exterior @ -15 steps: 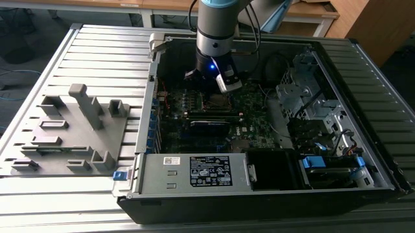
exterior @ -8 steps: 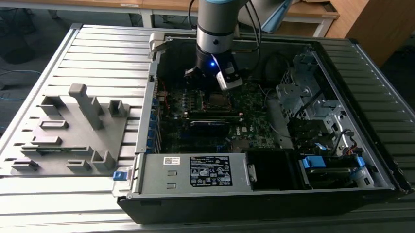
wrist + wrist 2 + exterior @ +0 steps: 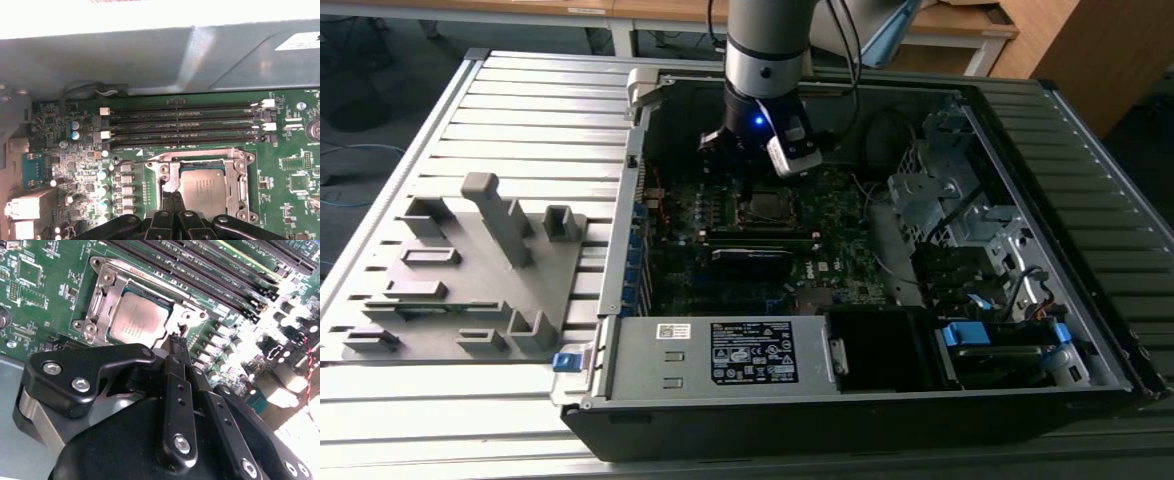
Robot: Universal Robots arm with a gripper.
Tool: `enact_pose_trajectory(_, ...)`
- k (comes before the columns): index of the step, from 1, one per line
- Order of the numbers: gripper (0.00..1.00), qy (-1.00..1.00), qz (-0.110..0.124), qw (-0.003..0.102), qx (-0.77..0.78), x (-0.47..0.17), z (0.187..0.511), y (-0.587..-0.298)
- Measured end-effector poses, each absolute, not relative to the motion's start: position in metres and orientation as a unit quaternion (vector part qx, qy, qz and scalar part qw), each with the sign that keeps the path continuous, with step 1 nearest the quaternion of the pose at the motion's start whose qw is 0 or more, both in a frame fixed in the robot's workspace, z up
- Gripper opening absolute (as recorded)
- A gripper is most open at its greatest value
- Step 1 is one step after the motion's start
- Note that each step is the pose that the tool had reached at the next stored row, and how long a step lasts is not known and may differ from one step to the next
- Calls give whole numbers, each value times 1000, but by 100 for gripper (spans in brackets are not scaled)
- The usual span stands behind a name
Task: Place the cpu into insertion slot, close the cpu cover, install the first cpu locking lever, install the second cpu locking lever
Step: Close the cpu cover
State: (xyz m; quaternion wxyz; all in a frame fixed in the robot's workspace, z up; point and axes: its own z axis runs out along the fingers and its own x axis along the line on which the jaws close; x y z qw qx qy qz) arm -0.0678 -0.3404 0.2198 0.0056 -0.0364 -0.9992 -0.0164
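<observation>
**A:** One thing first: where's the cpu (image 3: 137, 320)?

**B:** Seated in the insertion slot (image 3: 197, 167), the cpu cover (image 3: 104, 287) lying round it. Your gripper (image 3: 176, 340) is pinched narrow, tips at the cover's edge. Push slowly there and stay off the chip's face.
</observation>
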Motion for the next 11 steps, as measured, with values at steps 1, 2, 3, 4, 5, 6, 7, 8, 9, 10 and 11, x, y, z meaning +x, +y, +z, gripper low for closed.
enact_pose_trajectory(1,11,-999,-16,6,-36,-68,220,-340)
enact_pose_trajectory(2,11,-999,-17,6,-36,-68,220,-340)
enact_pose_trajectory(3,11,-999,-17,6,-36,-68,220,-340)
enact_pose_trajectory(4,11,-999,-16,6,-36,-68,220,-340)
enact_pose_trajectory(5,11,-999,-16,6,-36,-68,220,-340)
enact_pose_trajectory(6,11,-999,-16,6,-36,-68,220,-340)
enact_pose_trajectory(7,11,-999,-16,6,-36,-66,220,-340)
enact_pose_trajectory(8,11,-999,-16,6,-36,-65,220,-340)
enact_pose_trajectory(9,11,-999,-16,6,-36,-63,220,-340)
enact_pose_trajectory(10,11,-999,-16,6,-36,-60,220,-340)
enact_pose_trajectory(11,11,-999,-16,6,-36,-57,220,-340)
